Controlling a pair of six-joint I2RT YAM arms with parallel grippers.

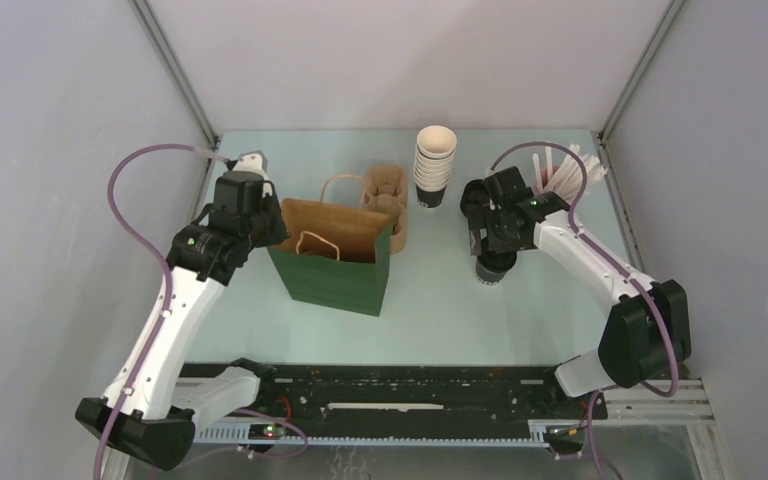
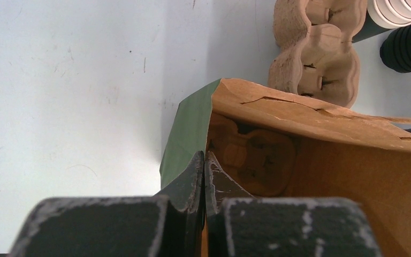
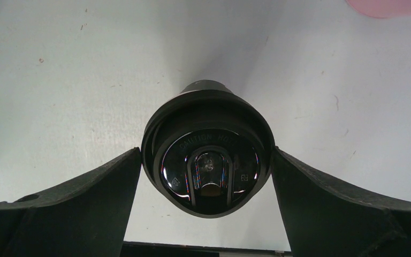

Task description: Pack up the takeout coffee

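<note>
The takeout coffee (image 1: 494, 268), a small dark cup under a glossy black lid (image 3: 207, 155), stands upright on the table right of the green bag (image 1: 330, 280). My right gripper (image 1: 489, 247) is open and straddles it from above. Its fingertips (image 3: 123, 176) flank the lid's rim on both sides, very close to it. The bag stands open, brown inside, with a cardboard cup carrier (image 2: 251, 160) lying at its bottom. My left gripper (image 2: 204, 159) is shut on the bag's left wall (image 2: 190, 128) at the top corner, one finger outside and one inside.
A second cardboard carrier (image 1: 385, 195) stands behind the bag. A tall stack of white-rimmed cups (image 1: 434, 165) is at the back centre, with a squat stack of black lids (image 2: 409, 51) beside it. Straws in a pink holder (image 1: 565, 175) sit at the back right.
</note>
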